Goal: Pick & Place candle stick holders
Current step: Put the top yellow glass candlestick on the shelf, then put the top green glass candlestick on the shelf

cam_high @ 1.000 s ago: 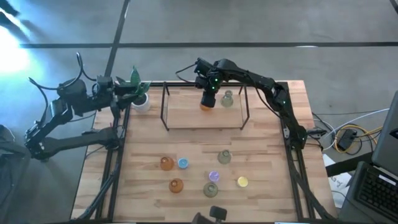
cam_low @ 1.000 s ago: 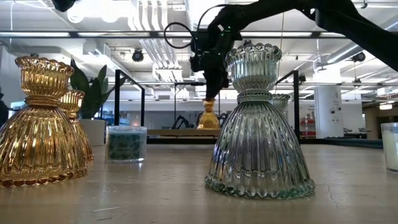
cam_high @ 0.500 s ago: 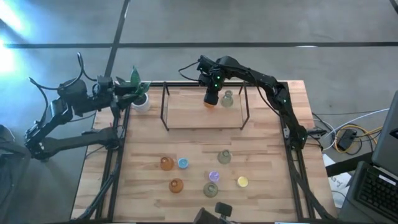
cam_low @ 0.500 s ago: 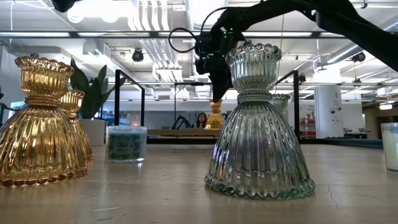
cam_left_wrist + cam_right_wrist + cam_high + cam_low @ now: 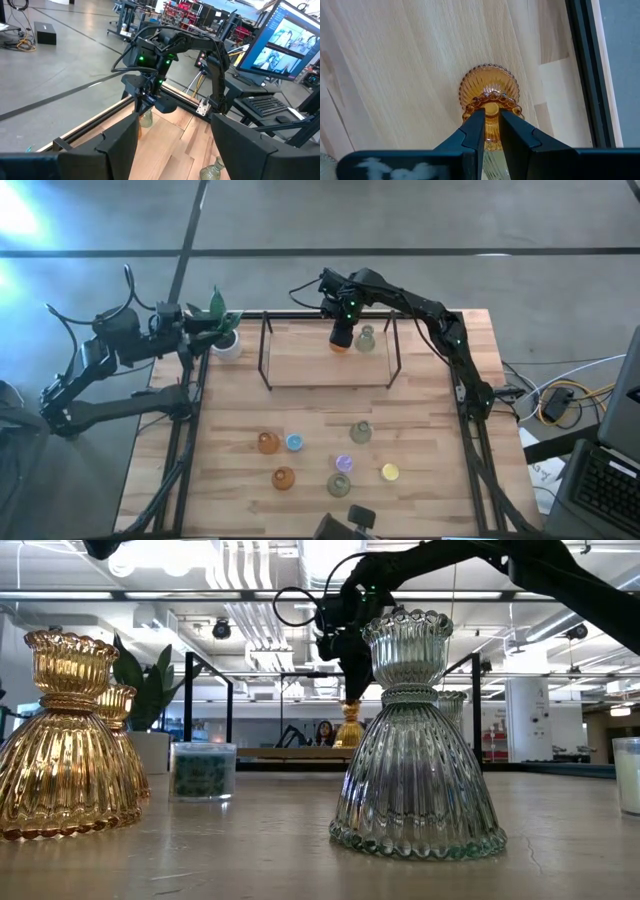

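Overhead and wrist views of a placing step. The right hand [image 5: 342, 340] hangs fingers-down over the raised wooden shelf [image 5: 300, 365] at the far side of the desk [image 5: 440, 470], its fingers narrowed onto the neck of an amber candle stick holder [image 5: 489, 92]. The holder stands upright – long axis vertical, in line with the hand above it, flared base lowest. Whether that base already rests on the shelf board cannot be told; the low view shows it close to the shelf surface at most. A clear green-tinted holder [image 5: 366, 338] stands just beside it on the shelf, toward the right arm's side, so the release calls for a straight upward retreat without any swing that way.

The left hand [image 5: 170, 145] waits with its fingers wide apart and holding nothing, well off at the desk's far left corner near the white potted plant [image 5: 222, 330]; the right arm is plainly the nearer one to the shelf.

Four holders remain on the near half of the desk – two amber [image 5: 268, 443] and two olive-green [image 5: 360, 432] – beside a blue, a purple and a yellow candle [image 5: 389, 472]. By this count the task is judged to be early, with two of six holders at the shelf
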{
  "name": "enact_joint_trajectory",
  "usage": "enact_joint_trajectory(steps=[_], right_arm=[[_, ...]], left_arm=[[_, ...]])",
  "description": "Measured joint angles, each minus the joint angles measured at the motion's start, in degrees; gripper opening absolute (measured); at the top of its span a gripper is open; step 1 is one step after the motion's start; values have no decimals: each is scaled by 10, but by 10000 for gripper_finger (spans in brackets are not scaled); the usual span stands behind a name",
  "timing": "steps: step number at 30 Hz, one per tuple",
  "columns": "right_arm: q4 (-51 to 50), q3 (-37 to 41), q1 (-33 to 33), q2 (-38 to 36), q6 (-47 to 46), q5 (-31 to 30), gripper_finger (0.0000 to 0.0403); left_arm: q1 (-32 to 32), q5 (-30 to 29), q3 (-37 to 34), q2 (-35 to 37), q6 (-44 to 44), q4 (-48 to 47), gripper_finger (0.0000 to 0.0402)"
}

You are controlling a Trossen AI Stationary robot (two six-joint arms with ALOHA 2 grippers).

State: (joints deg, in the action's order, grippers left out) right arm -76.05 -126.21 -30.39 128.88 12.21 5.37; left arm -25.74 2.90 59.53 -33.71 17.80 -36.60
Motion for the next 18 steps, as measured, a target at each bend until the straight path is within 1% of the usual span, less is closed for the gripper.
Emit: enact_joint_trajectory(steps=[8, 18], right_arm=[[10, 2, 0, -9, 0, 0, 62], [12, 2, 3, -21, -5, 7, 126]], left_arm=[[0, 0, 0, 0, 0, 0, 252], [0, 0, 0, 0, 0, 0, 252]])
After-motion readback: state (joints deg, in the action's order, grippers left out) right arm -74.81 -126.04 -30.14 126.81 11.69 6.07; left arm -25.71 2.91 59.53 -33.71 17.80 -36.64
